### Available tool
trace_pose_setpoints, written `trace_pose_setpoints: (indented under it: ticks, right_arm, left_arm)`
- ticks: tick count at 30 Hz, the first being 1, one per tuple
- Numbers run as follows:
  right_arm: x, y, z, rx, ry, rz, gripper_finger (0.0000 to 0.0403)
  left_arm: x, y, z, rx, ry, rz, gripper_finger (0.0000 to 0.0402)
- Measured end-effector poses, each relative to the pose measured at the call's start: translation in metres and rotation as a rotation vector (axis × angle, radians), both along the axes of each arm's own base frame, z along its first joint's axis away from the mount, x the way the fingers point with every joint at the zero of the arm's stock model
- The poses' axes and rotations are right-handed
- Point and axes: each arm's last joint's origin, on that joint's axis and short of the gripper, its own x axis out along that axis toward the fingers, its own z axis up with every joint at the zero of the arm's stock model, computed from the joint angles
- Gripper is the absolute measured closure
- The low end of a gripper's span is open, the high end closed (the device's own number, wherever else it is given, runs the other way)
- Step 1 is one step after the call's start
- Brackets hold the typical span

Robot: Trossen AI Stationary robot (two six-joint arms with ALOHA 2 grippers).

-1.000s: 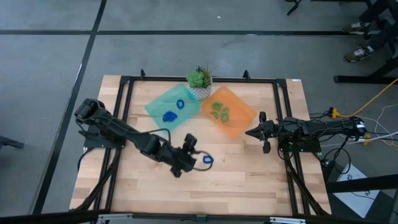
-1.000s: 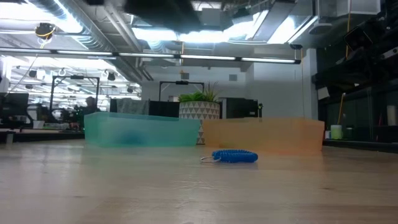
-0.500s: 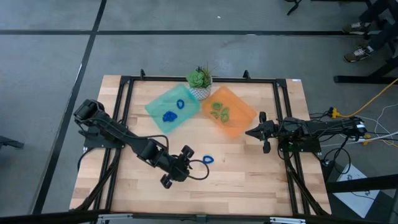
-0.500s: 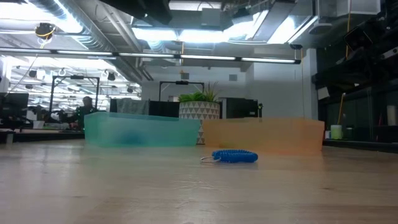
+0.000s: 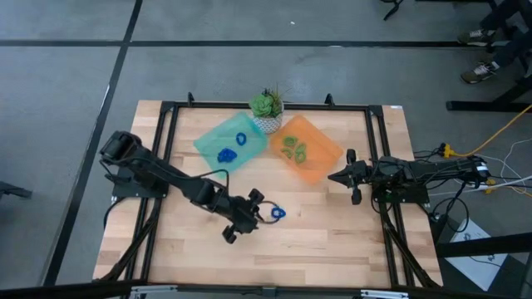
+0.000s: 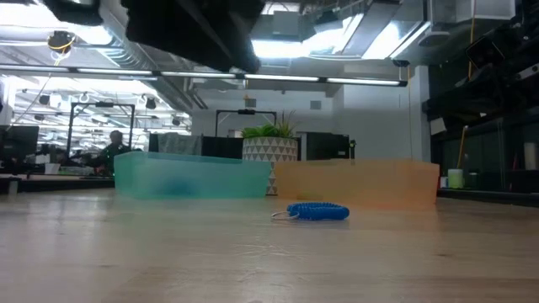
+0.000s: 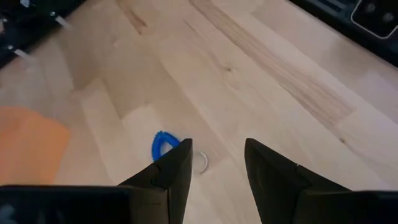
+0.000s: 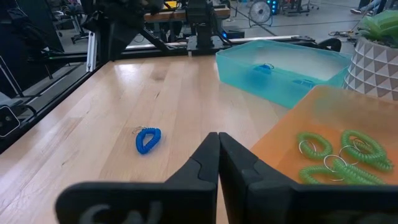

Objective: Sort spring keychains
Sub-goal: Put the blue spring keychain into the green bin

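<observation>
left hand open, above blue keychain

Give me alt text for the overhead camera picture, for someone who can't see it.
The left claw hangs open beside one blue coiled plastic keychain lying on the wooden table. Behind it, a teal plastic tray holds blue coils, an orange plastic tray holds green ones. The right claw waits shut beside the orange tray.

- We counted three blue spring keychains: one loose on the table and two in the teal tray.
- We counted four green spring keychains in the orange tray.
- We saw one potted plant.
</observation>
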Motion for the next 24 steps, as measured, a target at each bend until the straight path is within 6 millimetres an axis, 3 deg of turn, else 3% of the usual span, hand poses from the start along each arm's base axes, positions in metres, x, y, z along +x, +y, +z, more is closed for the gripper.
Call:
trace_pose_setpoints:
  ticks: [7, 16, 24]
  right_arm:
    - [0.000, 0.000, 0.000, 0.000, 0.000, 0.000, 0.0395]
    - [0.000, 0.000, 0.000, 0.000, 0.000, 0.001, 0.0395]
    - [0.000, 0.000, 0.000, 0.000, 0.000, 0.000, 0.0395]
  left_arm:
    - [0.013, 0.019, -0.003, -0.060, -0.024, 0.017, 0.0258]
    - [0.036, 0.024, -0.034, -0.078, -0.035, 0.069, 0.0258]
    - [0.048, 0.033, -0.046, -0.170, -0.020, 0.184, 0.0259]
